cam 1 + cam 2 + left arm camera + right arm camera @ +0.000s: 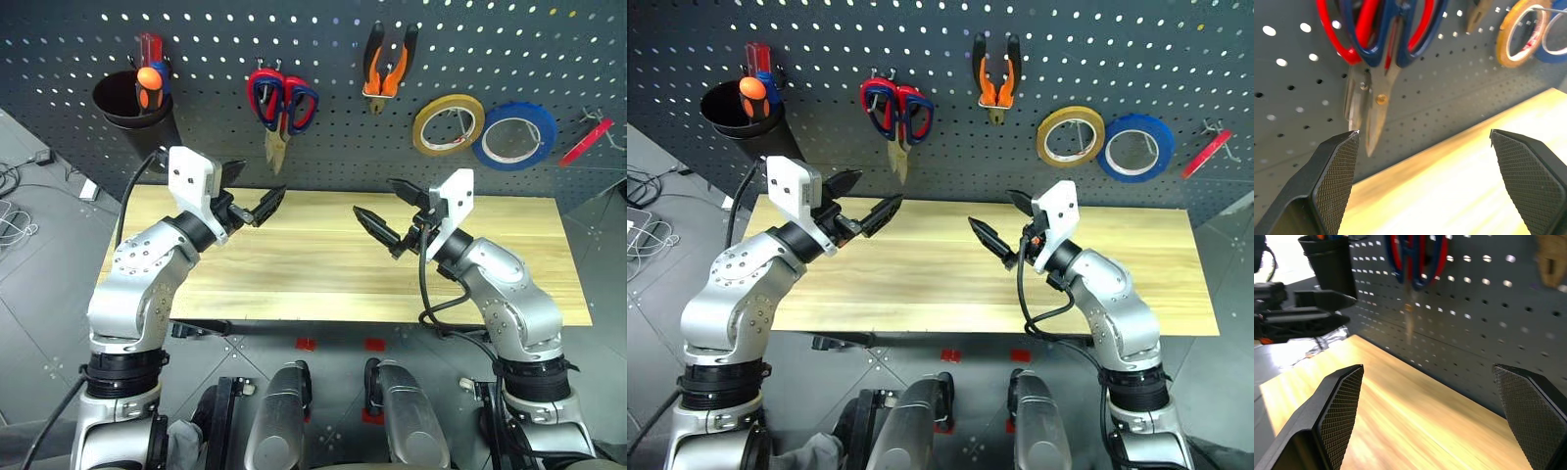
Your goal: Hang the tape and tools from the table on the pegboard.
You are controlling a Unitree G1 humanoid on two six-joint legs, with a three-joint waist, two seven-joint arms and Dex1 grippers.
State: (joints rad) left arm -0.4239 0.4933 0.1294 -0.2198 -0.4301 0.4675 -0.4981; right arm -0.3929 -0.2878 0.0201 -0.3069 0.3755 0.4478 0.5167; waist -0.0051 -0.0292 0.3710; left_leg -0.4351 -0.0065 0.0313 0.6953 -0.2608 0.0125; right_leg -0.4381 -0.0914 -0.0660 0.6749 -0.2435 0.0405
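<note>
The thin yellow-tan tape ring, orange-handled pliers and blue-handled steel scissors hang on the dark grey pegboard; our left gripper and right gripper hover, jaws spread, over the light wooden table.

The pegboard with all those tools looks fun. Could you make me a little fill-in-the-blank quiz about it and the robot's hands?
1. The pliers hang on the pegboard between the scissors and the yellow-tan ____.
2. The screwdriver stands in a black ____.
3. The blue tape roll hangs to the ____ of the yellow-tan one.
4. The left hand and right hand both hover over the table with fingers ____.

Missing words: tape; cup; right; open
</note>
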